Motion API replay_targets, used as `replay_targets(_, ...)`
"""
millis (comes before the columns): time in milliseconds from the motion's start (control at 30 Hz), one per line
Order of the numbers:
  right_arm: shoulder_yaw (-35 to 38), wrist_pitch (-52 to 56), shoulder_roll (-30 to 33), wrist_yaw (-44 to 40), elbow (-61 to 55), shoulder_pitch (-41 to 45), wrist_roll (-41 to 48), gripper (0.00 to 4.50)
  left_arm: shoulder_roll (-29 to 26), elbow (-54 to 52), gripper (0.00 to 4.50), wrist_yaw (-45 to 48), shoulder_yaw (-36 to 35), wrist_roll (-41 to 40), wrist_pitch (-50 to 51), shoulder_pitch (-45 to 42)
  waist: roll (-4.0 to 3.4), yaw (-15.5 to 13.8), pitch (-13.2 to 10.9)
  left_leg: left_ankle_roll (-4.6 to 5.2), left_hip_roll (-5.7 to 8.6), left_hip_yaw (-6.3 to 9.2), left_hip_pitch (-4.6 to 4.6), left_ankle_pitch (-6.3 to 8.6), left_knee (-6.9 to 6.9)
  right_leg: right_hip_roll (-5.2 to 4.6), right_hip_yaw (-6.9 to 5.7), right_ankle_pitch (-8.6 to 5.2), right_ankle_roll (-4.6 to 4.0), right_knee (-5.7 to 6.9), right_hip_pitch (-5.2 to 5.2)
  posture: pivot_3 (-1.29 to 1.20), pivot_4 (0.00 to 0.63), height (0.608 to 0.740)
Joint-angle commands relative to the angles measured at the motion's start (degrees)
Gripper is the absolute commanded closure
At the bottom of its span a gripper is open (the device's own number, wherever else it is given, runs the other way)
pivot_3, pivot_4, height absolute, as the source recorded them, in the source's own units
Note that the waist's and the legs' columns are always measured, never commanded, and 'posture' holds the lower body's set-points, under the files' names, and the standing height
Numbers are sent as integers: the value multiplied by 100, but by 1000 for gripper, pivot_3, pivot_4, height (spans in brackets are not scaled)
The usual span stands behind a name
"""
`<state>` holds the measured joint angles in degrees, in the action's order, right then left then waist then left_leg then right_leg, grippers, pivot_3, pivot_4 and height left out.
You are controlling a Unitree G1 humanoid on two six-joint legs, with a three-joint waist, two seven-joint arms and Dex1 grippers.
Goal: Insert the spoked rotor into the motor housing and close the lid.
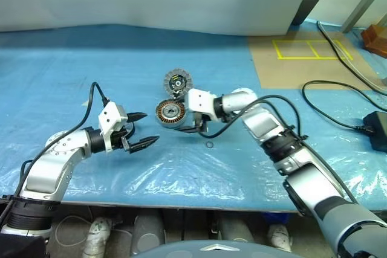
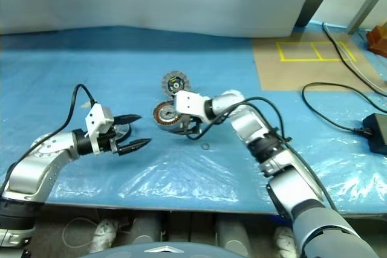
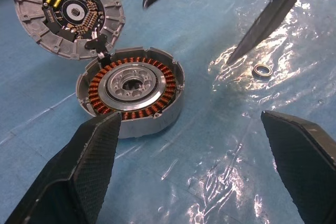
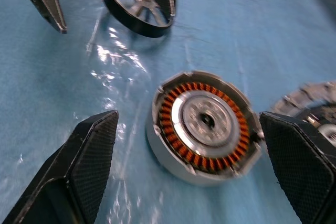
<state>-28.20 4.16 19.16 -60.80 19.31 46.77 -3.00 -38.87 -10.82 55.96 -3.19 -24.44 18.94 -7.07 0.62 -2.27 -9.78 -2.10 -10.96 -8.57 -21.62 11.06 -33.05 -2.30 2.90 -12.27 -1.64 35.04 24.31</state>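
Housing (image 3: 131, 92) is seen empty on the sheet, lid (image 3: 68, 14) open beside it. Rotor (image 4: 137, 4) is not yet inserted, lying near the left gripper (image 1: 140, 130). Both grippers, right gripper (image 1: 196, 126) included, are spread, nothing held.
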Motion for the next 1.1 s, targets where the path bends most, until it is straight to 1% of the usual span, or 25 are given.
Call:
replay_targets(33,-83,-535,-206,-140,672,377,-189,0,-53,-326,23,-50,-178,-83,7,231,0,-10,0,0,-2,1,-4,0,0,0,-2,0,0,-3,0,0,150,740)
replay_targets(267,-257,-1513,-572,-106,2331,1085,-748,0,34,-535,23,-293,-206,-49,-18,492,1,-7,0,0,-17,1,-14,0,-7,0,-24,-4,-7,2,2,0,150,740)
replay_targets(367,-376,-1956,-582,-227,2659,1196,-1003,0,76,-649,23,-365,-181,-34,-12,596,1,-5,-1,0,-24,1,-14,0,-7,1,-29,-8,-14,4,2,0,150,740)
replay_targets(500,-364,-2176,-653,-377,2902,1284,-1102,0,109,-673,23,-426,-165,-15,-41,675,1,-7,-1,0,-43,-1,-18,-1,-9,2,-49,-17,-29,16,2,0,150,740)
replay_targets(633,-430,-2354,-787,-183,3314,1413,-1381,0,142,-646,23,-443,-142,1,-64,673,0,-7,-1,1,-75,-7,-18,0,-15,3,-69,-26,-43,36,2,0,150,740)
replay_targets(700,-465,-2473,-822,-94,3500,1466,-1519,400,163,-620,0,-447,-118,22,-82,654,-1,-8,-1,1,-81,-9,-17,0,-16,3,-80,-30,-51,47,2,0,150,740)
replay_targets(767,-518,-2565,-841,-25,3633,1494,-1665,914,194,-603,0,-434,-80,33,-93,635,-1,-9,-1,1,-83,-11,-17,1,-16,2,-92,-35,-58,56,2,0,150,740)
replay_targets(900,-704,-2925,-764,111,3713,1432,-2023,2324,285,-599,0,-429,-32,10,-68,590,-1,-8,-1,-1,-84,-12,-14,-1,-16,2,-104,-39,-65,66,-3,0,150,740)
replay_targets(933,-730,-3000,-735,69,3674,1383,-2062,2453,294,-600,0,-411,-22,7,-58,580,-1,-8,-1,-1,-85,-12,-9,-1,-16,3,-105,-39,-65,67,-7,0,150,740)
replay_targets(1000,-773,-3138,-689,110,3615,1350,-2174,2453,280,-591,0,-371,-14,9,-64,580,-2,-10,0,-1,-85,-12,-8,-1,-17,1,-106,-39,-65,67,-8,0,150,740)
replay_targets(1100,-633,-3226,-554,-460,3189,1284,-1873,2453,255,-503,0,-326,0,54,-118,558,-2,-18,0,-1,-84,-12,-11,-1,-17,2,-106,-40,-66,65,-8,0,150,740)
